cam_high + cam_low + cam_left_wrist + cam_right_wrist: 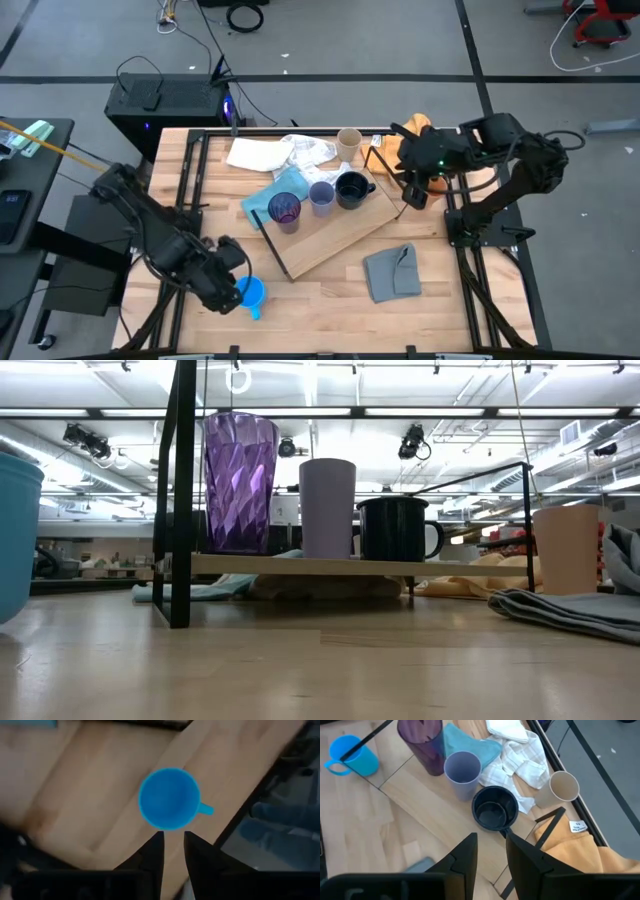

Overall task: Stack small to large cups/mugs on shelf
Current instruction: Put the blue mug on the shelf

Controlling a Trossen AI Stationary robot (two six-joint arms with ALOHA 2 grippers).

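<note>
So the bright blue plastic mug [251, 294] waits on the desk under the left hand [173, 837], fingers parted and empty. Farther off, three cups line the light-wood shelf [340, 235] — the right hand [491, 851] hovers released above the black mug [494, 808]; the beige cup [348, 144] stands beyond, unshelved.

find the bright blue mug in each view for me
High view: bright blue mug near the table's front-left, beside the left tool.
Low view: cut off at the left edge.
Left wrist view: centre, seen from above.
Right wrist view: top left corner.
Shared landmark: the purple tumbler on the shelf.
</note>
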